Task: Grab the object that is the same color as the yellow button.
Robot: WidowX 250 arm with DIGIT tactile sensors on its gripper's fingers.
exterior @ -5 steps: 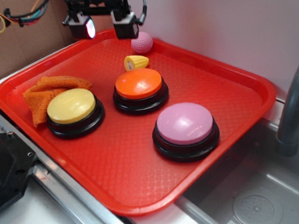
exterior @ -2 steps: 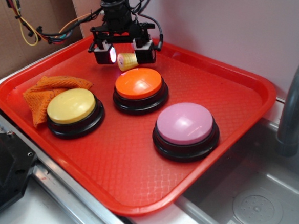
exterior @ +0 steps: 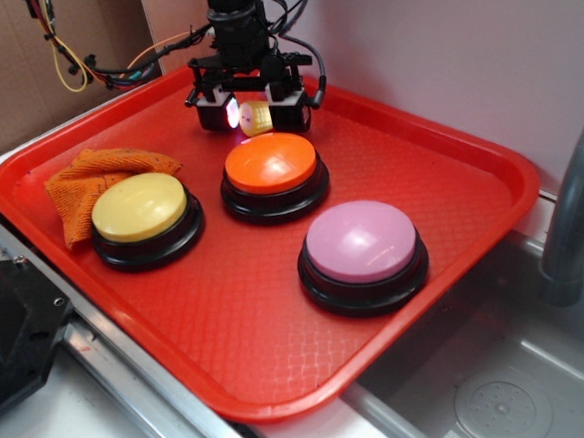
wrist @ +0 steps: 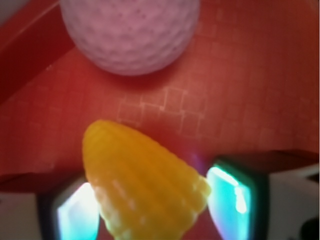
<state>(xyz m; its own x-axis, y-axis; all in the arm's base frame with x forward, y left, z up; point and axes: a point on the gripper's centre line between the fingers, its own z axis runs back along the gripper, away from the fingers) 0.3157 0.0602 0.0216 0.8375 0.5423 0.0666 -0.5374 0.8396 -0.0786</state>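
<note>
The small yellow corn-cob piece lies on the red tray just behind the orange-topped button. In the wrist view the corn fills the space between my two lit pads, tip pointing away. My gripper is down around the corn, one finger on each side, jaws open, with a narrow gap showing at the left pad. The yellow button, pale yellow dome on a black base, stands at the front left of the tray.
The orange-topped button is right in front of the gripper. The pink-topped button is further right. A pink dimpled ball sits just behind the corn. An orange cloth lies by the yellow button. A sink and faucet are at the right.
My gripper moved a little sideways to the corn and lowered around it. The jaws now straddle the corn and hide the pink ball in the exterior view.
</note>
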